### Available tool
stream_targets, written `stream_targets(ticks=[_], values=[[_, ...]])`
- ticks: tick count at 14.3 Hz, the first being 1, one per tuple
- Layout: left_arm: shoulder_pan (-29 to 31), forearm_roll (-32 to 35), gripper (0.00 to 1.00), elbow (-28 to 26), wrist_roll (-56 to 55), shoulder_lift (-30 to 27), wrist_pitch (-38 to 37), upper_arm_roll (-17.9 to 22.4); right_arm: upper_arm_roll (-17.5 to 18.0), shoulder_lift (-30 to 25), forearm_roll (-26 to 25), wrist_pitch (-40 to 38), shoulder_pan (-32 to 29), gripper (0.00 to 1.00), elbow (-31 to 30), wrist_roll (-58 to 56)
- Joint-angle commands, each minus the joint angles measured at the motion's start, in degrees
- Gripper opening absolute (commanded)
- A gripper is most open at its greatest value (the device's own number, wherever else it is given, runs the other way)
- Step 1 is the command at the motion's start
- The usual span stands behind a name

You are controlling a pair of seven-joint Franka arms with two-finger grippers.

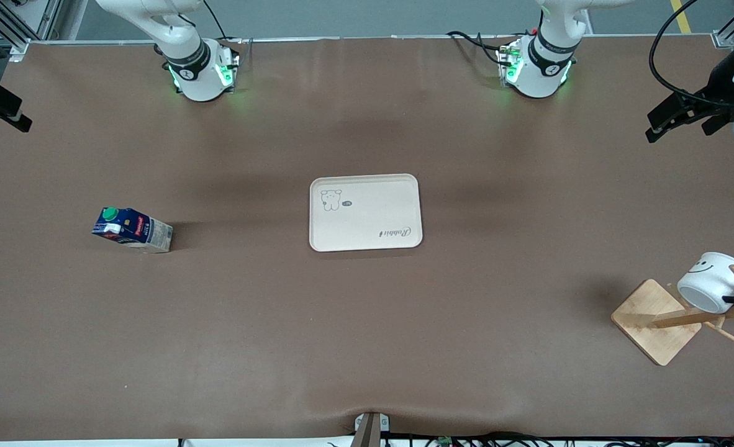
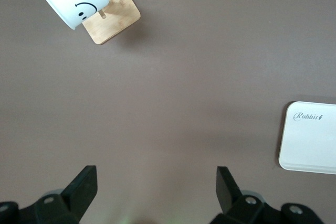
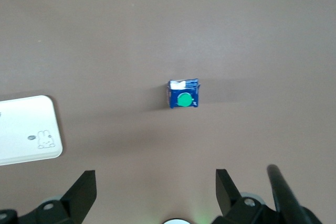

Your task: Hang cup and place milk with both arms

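Hanging by its black handle on a peg of the wooden rack, the cup sits at the front view's lower right, while the milk stands at middle left and the tray lies at centre. The left gripper hovers at the upper right edge, fingers apart and empty. The right gripper, at the upper left edge, likewise has its fingers spread, empty.

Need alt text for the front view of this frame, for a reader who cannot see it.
A brown table holds a cream tray at its middle, a blue milk carton toward the right arm's end, and a white smiley cup hanging on a wooden rack toward the left arm's end. The left gripper hovers open above the rack's end.
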Motion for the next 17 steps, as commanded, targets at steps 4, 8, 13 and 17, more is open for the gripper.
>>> stream_targets(ticks=[4, 8, 13, 17], values=[[-0.43, -0.6, 1.0, 0.19, 0.46, -0.54, 1.44, -0.25, 0.39, -0.53, -1.75, 4.39, -0.84, 1.0, -4.03, -3.09], [0.01, -0.25, 1.0, 1.86, 0.46, 0.87, 1.0, -0.17, 0.48, -0.53, -0.96, 4.48, -1.98, 1.0, -4.29, -3.88], [0.1, 0.1, 1.0, 3.44, 0.45, 2.18, 1.0, 0.19, 0.57, -2.64, 3.0, 6.59, -4.36, 1.0, -8.25, -8.19], [0.1, -0.51, 1.0, 5.29, -0.07, 3.24, 0.12, 0.1, 1.45, -2.47, -1.48, 4.48, -3.04, 1.0, -8.07, -7.49]])
